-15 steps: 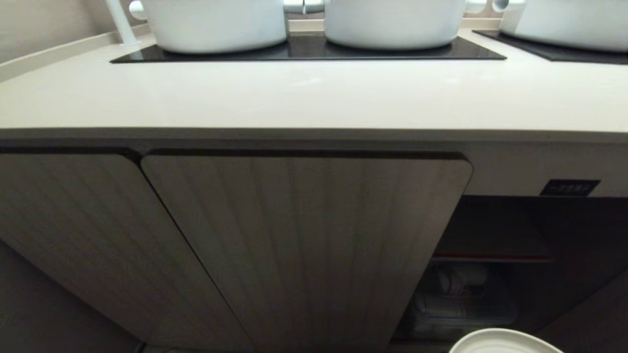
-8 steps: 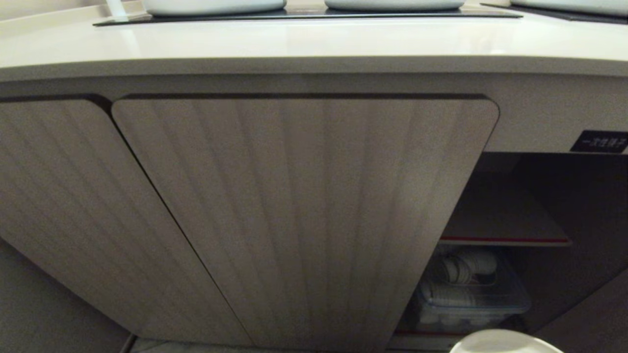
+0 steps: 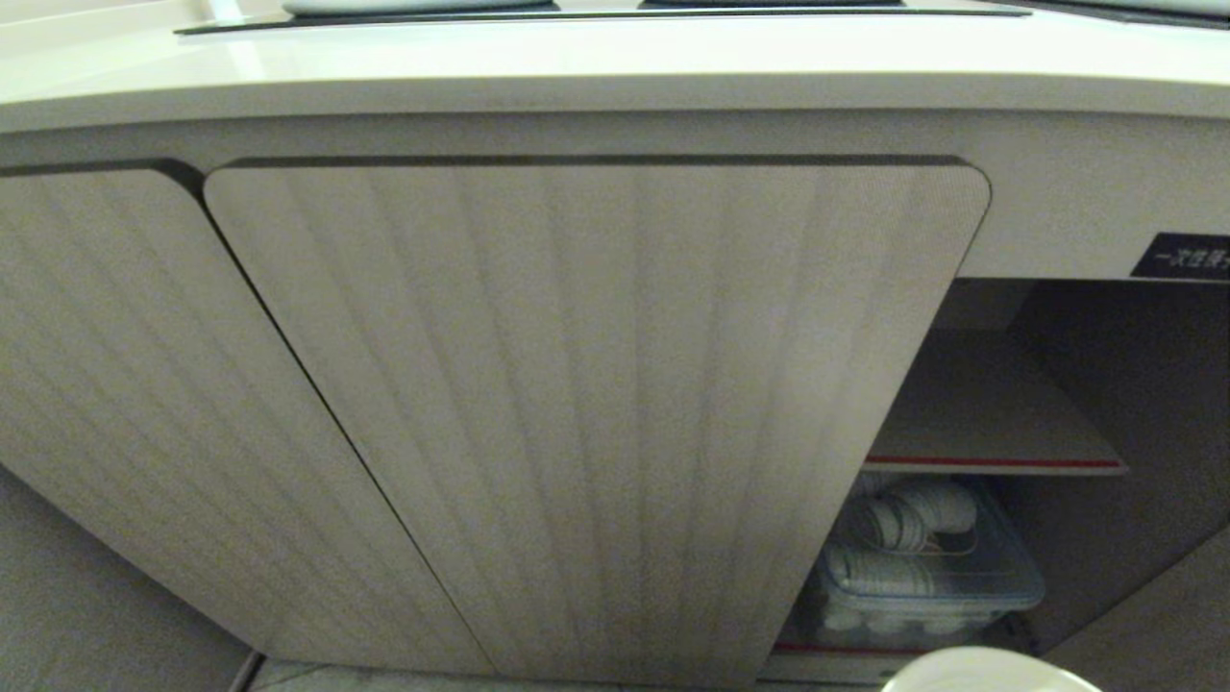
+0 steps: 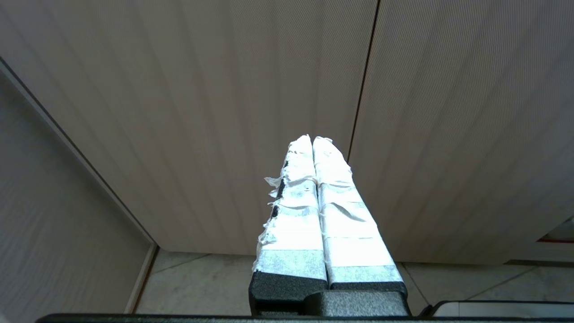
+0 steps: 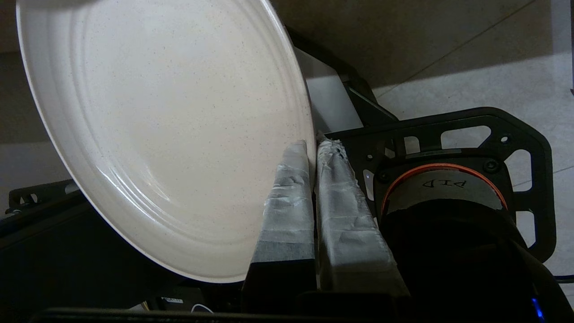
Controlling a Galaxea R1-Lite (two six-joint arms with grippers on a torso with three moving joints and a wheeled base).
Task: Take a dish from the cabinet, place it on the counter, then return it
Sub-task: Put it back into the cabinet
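My right gripper is shut on the rim of the dish, a round cream plate held tilted over my own base. In the head view only the dish's far edge peeks in at the bottom right, in front of the cabinet's open right bay. The cabinet fills the view with its ribbed, round-cornered doors; its inner shelf is bare. The counter runs along the top. My left gripper is shut on nothing and hangs before the closed doors.
A clear lidded box of white ware sits on the cabinet's bottom level under the shelf. A small black label is above the open bay. The black cooktop edge lies at the back of the counter. Tiled floor lies below the doors.
The head view has sunk: the counter and pots slid up out of the picture and the cabinet's open bay shows more fully. The dish's edge stays at the bottom right.
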